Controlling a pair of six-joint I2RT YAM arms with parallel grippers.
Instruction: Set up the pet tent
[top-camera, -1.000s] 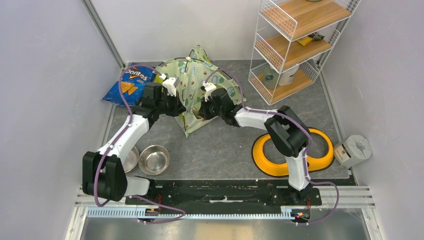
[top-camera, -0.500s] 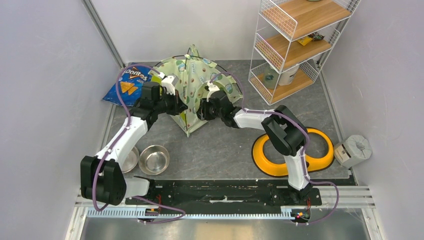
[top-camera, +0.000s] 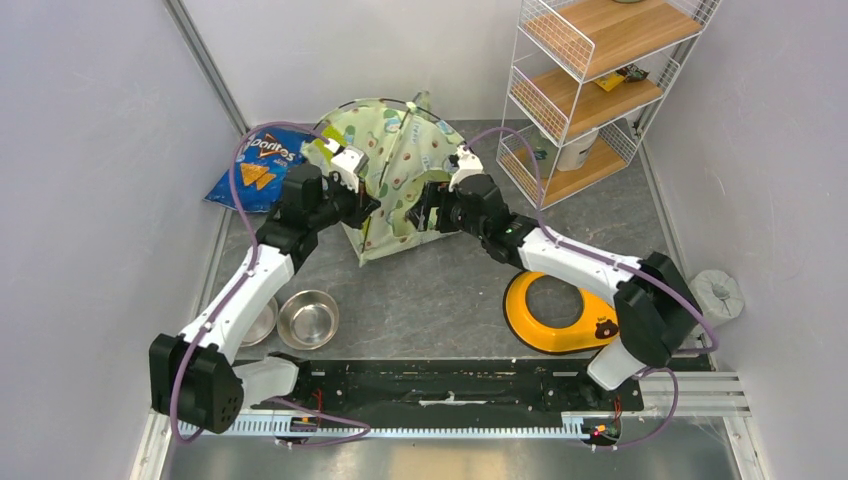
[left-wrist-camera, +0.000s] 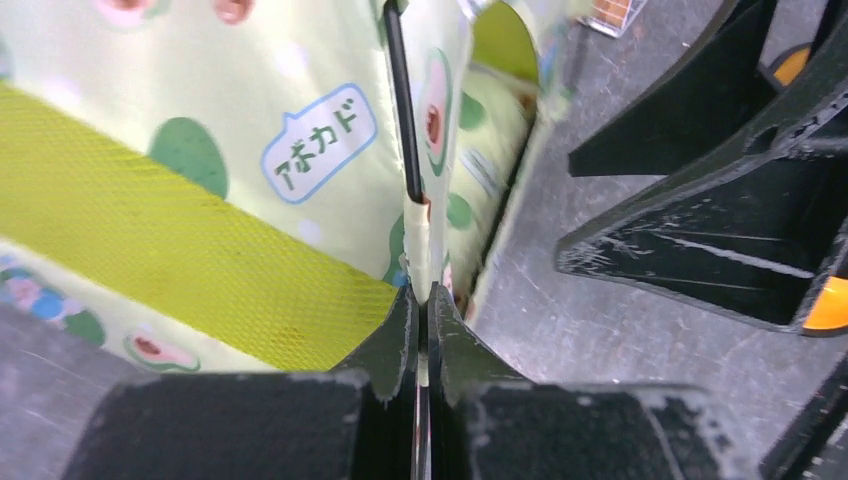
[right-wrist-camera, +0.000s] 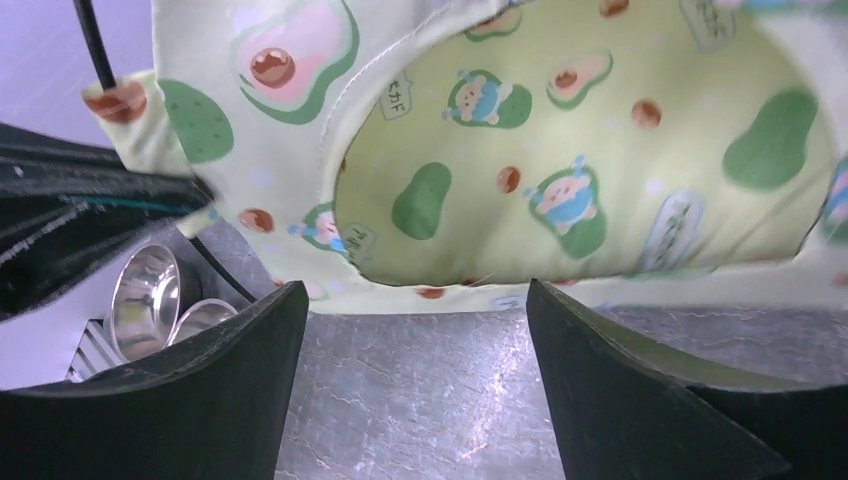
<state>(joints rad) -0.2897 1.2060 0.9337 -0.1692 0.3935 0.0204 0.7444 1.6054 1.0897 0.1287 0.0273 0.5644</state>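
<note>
Pet tent (top-camera: 395, 165), domed, set at the far middle of the desk (top-camera: 450, 290), left end effector (left-wrist-camera: 421, 310) pinched tight on the tent's front corner seam below its black pole (left-wrist-camera: 400, 100), right end effector (right-wrist-camera: 412, 295) spread wide, nothing held, faced at the tent's round doorway, chip bag (top-camera: 262, 165) left of tent, wire shelf (top-camera: 590, 90) right of tent.

Both arms are extended forward over the table and angled inward toward each other. The left gripper (top-camera: 368, 204) is found clamped tight on a pole edge of the pet tent (top-camera: 405, 160). The right gripper (top-camera: 430, 208) is found with jaws spread wide.
</note>
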